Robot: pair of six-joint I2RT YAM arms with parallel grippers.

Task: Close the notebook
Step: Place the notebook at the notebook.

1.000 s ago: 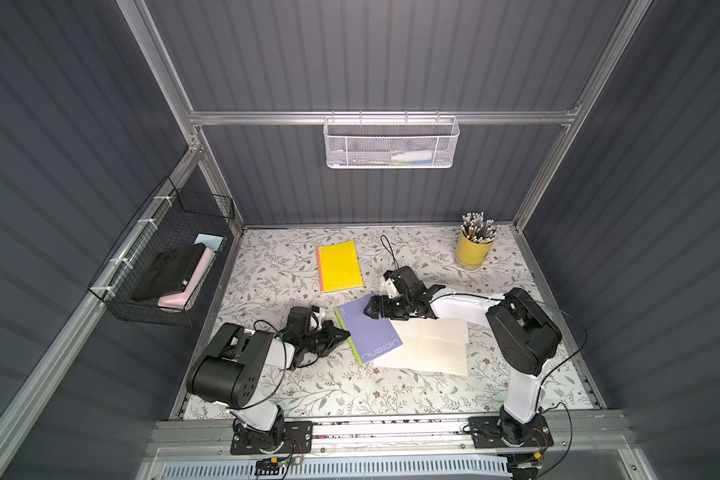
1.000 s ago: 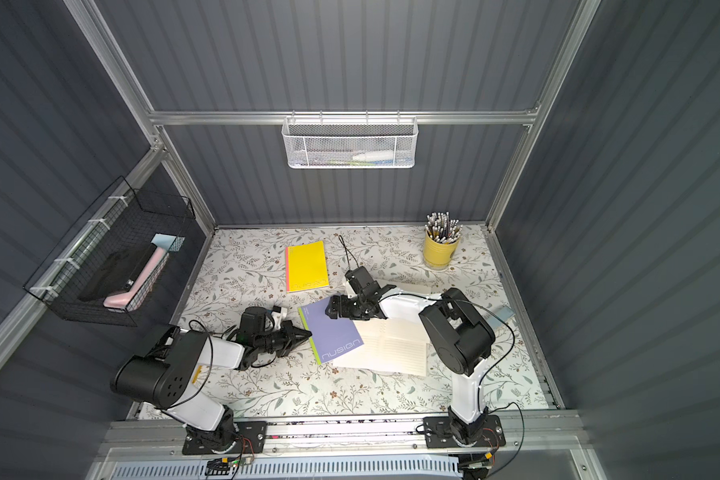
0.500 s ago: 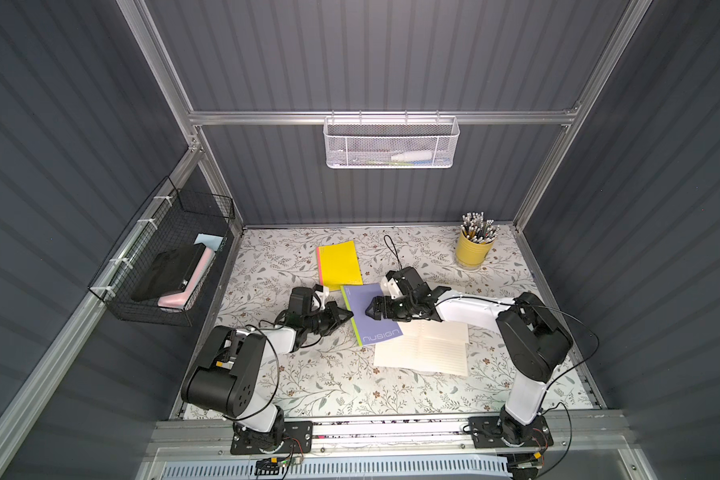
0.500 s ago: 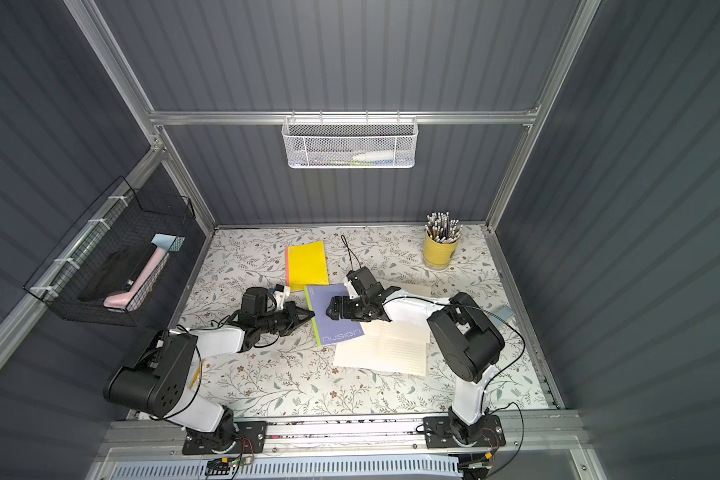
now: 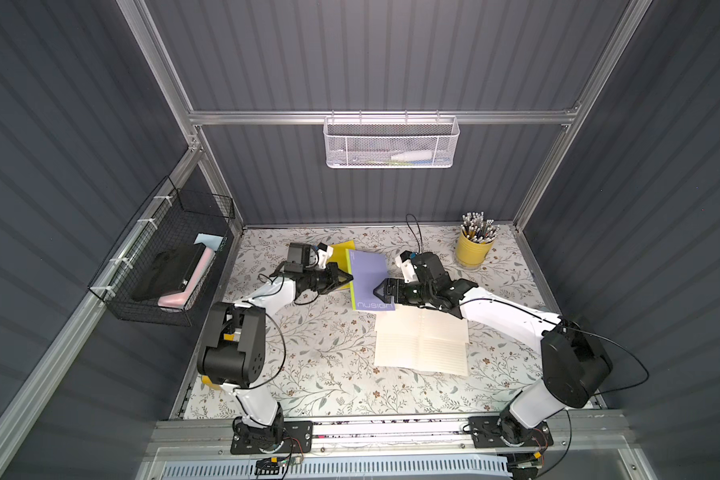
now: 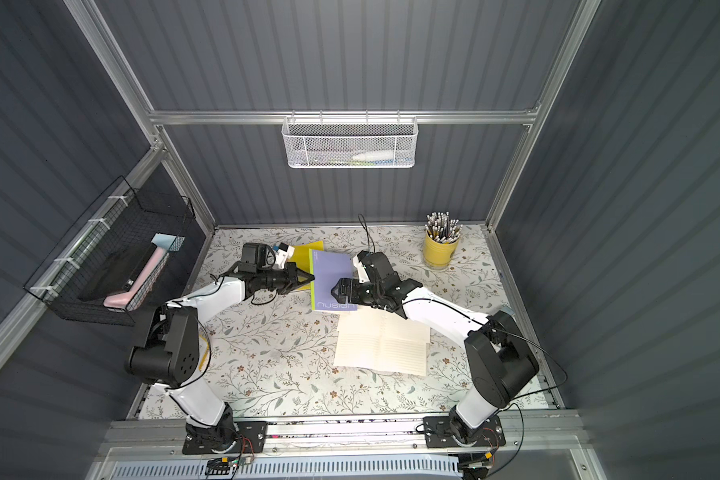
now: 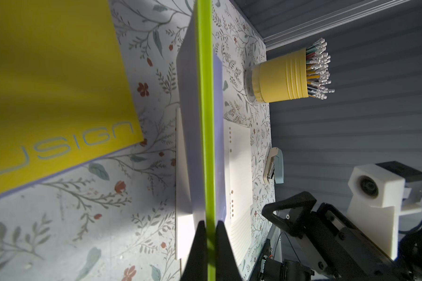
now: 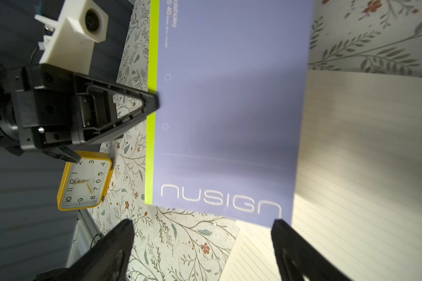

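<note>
Lifted higher, purple notebook sits pinched in left gripper (right gripper spread).

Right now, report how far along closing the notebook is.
Done: the purple notebook stands raised off the table, its green edge pinched in the left gripper. In hand: the right gripper sits open beside the purple notebook. Left: lay the purple notebook aside, then close the one with the lined pages, which lie bare.
</note>
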